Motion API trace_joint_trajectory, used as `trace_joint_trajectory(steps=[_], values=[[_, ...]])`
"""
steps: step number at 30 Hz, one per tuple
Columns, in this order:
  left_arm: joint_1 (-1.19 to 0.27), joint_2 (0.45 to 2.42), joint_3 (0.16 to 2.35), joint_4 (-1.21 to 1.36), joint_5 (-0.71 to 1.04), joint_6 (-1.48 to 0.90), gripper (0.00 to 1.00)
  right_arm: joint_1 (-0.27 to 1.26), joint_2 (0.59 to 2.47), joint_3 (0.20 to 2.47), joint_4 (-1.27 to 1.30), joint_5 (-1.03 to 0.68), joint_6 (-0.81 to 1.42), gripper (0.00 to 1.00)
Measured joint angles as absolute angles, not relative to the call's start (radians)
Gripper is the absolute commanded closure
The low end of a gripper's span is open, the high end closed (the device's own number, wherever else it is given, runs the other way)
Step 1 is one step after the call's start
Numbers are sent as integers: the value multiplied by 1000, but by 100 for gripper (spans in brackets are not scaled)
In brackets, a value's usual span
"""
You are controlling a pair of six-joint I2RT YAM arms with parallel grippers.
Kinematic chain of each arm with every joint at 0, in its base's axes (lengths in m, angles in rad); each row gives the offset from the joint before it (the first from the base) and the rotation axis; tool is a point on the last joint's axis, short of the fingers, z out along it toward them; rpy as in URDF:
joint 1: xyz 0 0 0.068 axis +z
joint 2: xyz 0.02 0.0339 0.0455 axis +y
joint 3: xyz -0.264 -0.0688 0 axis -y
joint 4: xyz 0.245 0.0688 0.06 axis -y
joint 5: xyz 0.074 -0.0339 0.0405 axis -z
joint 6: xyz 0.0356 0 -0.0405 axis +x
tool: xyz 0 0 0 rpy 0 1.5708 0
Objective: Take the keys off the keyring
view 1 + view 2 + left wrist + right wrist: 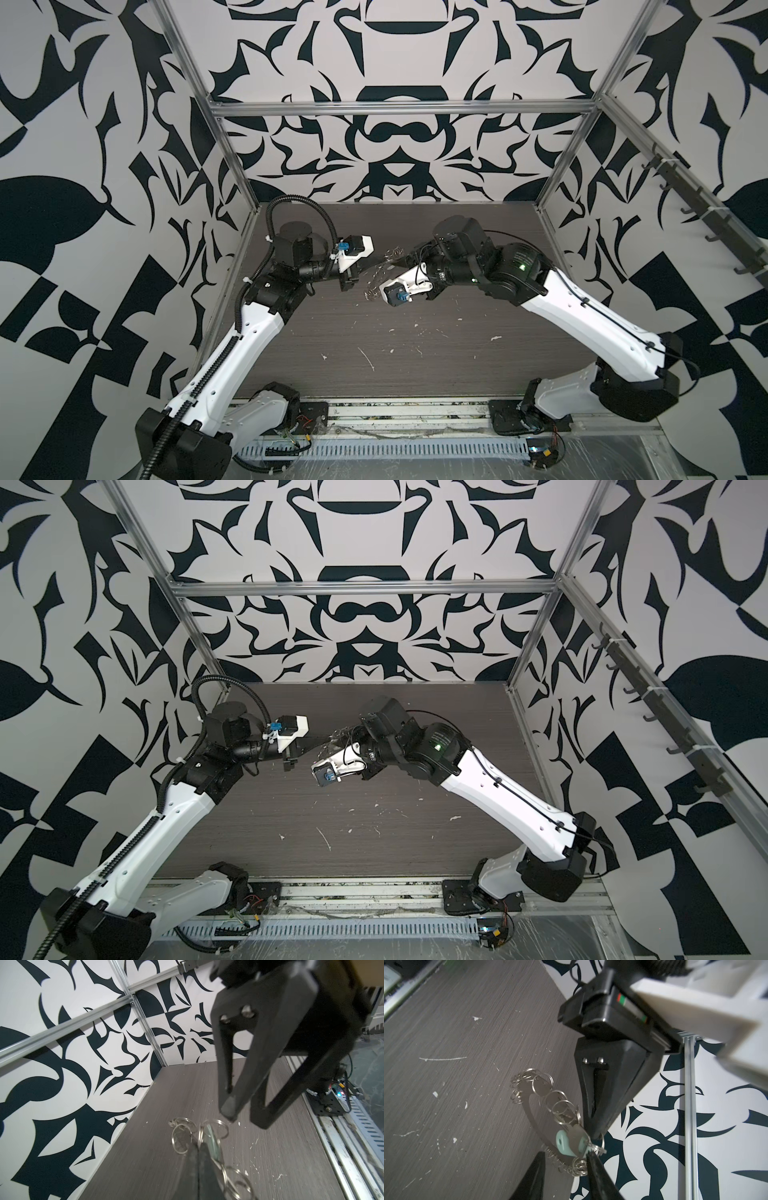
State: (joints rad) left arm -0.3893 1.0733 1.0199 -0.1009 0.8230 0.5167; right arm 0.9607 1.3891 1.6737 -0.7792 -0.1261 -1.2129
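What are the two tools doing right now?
Left tool: closed, pinching the keyring at its rim.
Right tool: open, gripping nothing.

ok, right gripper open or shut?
Open. In the left wrist view the right gripper shows a clear gap between its fingertips, nothing pinched. The left gripper holds the keyring.

I'm working over a dark grey table (415,374) with a fine wood grain running across it, and it shows the same in both top views (415,825). Small white flecks (495,338) lie scattered over its near and middle part, with one longer pale streak (366,359) among them. My right wrist camera picks up more of these flecks and scratches close up.
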Motion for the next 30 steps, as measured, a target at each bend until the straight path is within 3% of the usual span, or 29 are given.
trace_joint_trajectory(steps=[9, 18, 22, 24, 30], values=[[-388, 1090, 1003, 52, 823, 437, 100, 918, 1225, 1525, -610, -226, -962, 59], [-388, 1106, 958, 248, 806, 282, 100, 707, 1076, 1113, -132, -344, -359, 52], [-396, 1107, 935, 337, 775, 227, 100, 706, 1081, 1064, -1, -295, -173, 35], [-402, 1113, 923, 395, 756, 199, 100, 706, 1081, 1048, 59, -262, -83, 21], [-411, 1155, 922, 527, 710, 147, 100, 706, 1070, 1005, 218, -109, 183, 12]])
